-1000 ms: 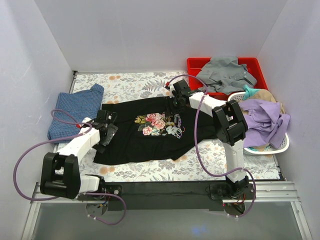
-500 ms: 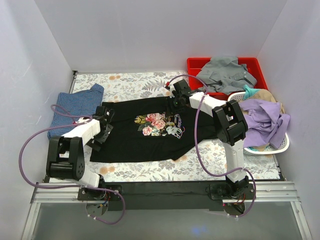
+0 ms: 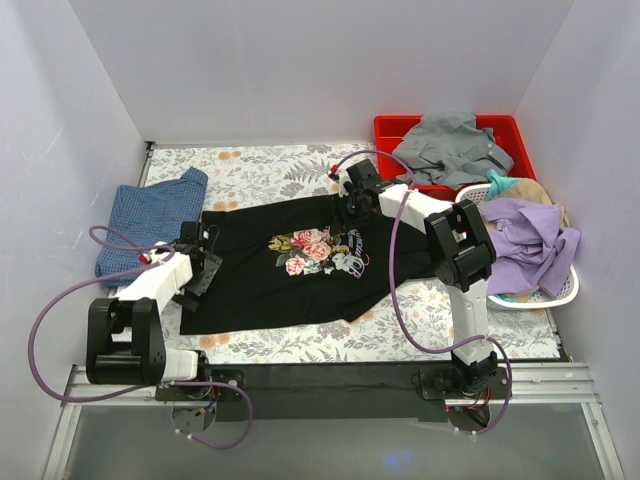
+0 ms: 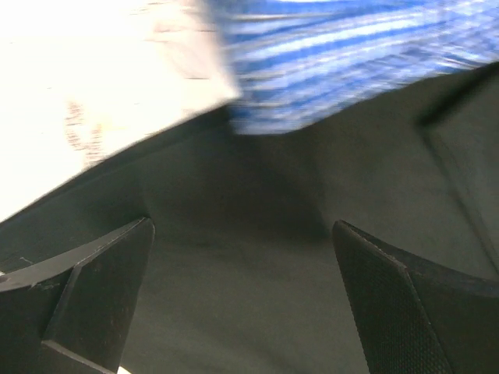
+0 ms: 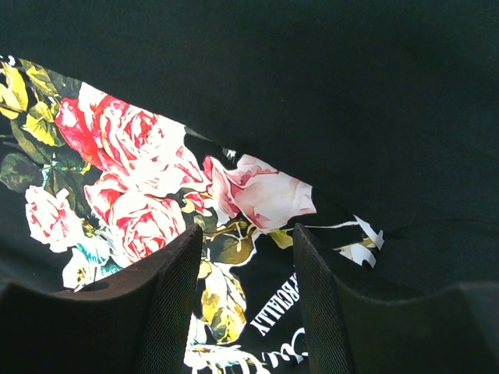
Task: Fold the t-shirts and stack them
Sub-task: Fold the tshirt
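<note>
Grip of right claw (image 5: 245,234) on black t-shirt (image 5: 327,93) is unclear.

The black t-shirt (image 3: 290,285), rose print up, lies spread flat across the middle of the bench (image 3: 260,165). The mottled blue t-shirt (image 3: 150,215) lies folded at the left edge, just beside it.

Left arm: lower left, elbow folded, forearm reaching right.
Left gripper (image 3: 200,262): jaws spread wide.
Right arm: right side, stretched toward upper centre.
Right gripper (image 3: 347,207): tipped downward, jaws partly apart.
</note>
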Robot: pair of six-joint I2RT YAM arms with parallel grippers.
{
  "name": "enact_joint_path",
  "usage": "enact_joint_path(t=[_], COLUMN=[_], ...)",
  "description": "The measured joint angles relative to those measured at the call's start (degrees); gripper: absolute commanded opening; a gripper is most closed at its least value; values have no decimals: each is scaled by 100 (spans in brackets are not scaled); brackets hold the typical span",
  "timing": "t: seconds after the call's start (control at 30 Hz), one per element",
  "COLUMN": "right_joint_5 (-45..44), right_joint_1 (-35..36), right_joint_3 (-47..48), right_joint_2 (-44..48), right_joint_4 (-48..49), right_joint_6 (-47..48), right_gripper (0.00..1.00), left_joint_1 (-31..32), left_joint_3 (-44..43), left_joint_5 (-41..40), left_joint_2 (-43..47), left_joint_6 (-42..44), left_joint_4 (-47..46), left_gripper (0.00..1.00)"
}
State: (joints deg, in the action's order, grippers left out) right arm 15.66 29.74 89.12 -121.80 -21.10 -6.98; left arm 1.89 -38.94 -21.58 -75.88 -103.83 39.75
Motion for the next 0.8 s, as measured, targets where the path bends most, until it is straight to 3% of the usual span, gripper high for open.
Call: enact_joint_path(t=[0.17,0.47,0.63,0.8], right_joint_5=[-129,-1298,-1475,-1158], right_joint_1=[-2,-17,-59,-46], right_joint_3=[-459,-1338,-2806,-4559], right_joint_2=[538,2826,3941,4996], right_joint_4=[-20,-162,-356,-752], right_joint_6=[127,22,-612,-1543], right_gripper=[59,63,62,61], left_joint_1=[28,79,205,726], left_joint_3=[-748,-2124,-2332,-2520], left_joint_5=[468,1635,2586,3314], left_joint_2=[-247,-415,-1261,-2376], left_joint_6=[688,1904,2385,2758], left_joint_4=[-273,-1095,-1556,-1635], left_gripper=[98,98,98,98])
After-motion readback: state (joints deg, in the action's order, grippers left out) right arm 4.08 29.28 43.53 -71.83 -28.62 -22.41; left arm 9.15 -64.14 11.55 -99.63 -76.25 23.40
